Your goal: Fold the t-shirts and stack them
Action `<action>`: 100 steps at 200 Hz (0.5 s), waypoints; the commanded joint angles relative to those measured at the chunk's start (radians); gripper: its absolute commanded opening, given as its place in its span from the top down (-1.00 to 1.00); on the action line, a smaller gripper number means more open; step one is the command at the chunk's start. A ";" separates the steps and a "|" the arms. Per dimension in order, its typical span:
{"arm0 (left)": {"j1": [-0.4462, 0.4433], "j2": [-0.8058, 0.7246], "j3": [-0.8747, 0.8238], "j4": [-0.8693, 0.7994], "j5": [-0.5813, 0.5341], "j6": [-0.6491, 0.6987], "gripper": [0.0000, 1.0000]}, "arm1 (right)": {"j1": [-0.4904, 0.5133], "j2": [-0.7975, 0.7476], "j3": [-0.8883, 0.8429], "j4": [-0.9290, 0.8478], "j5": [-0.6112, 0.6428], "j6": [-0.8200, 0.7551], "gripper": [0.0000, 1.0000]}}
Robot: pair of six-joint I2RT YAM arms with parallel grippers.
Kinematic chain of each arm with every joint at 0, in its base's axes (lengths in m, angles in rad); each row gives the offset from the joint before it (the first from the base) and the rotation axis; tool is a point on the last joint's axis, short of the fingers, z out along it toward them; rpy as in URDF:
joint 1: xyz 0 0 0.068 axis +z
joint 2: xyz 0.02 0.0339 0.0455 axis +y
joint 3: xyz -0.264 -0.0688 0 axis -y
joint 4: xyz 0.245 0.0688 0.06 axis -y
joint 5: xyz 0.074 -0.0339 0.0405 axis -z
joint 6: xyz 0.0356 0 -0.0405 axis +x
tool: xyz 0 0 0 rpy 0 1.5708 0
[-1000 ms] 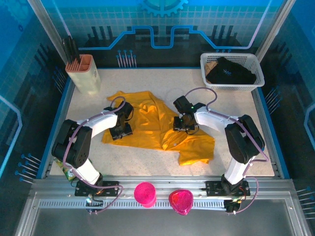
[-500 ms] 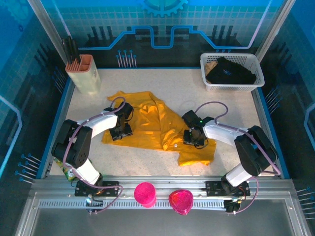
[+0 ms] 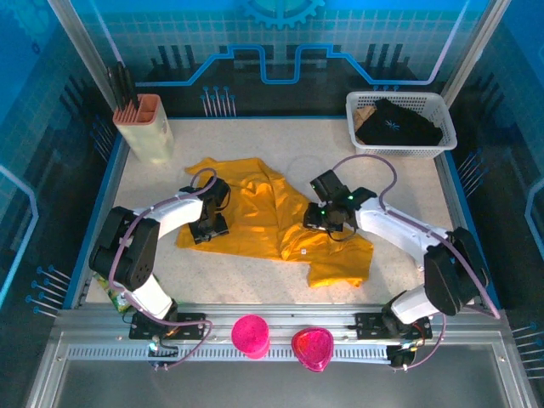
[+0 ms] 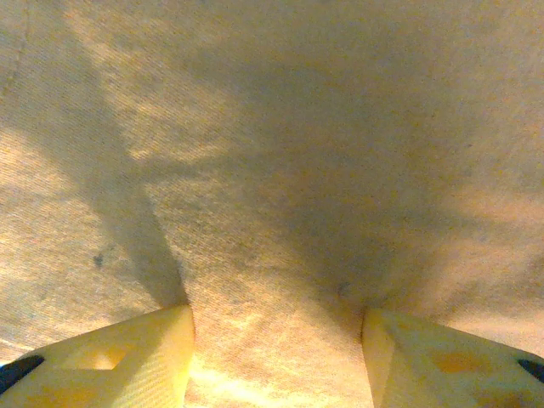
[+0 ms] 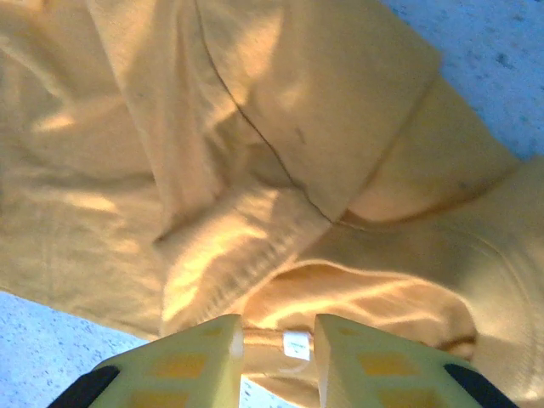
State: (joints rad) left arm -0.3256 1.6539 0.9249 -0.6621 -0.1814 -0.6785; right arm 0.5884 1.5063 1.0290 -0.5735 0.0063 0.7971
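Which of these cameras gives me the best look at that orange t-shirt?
The top external view: the whole t-shirt lies crumpled on the table, outline and all. The left wrist view gives a close patch of flat fabric; the right wrist view gives folds, a seam and a small white tag.

No text can be read; the small white tag on the t-shirt is too blurred.
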 commanded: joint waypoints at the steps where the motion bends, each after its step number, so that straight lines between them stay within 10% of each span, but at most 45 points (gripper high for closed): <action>1: -0.001 -0.018 -0.018 0.000 0.016 0.013 -0.11 | -0.015 0.102 0.063 0.005 -0.028 -0.036 0.41; 100: -0.001 0.007 -0.009 0.006 0.019 0.017 -0.10 | -0.049 0.314 0.130 0.030 -0.038 -0.075 0.18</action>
State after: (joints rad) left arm -0.3256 1.6539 0.9226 -0.6552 -0.1814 -0.6781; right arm 0.5488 1.8137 1.1675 -0.5484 -0.0242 0.7303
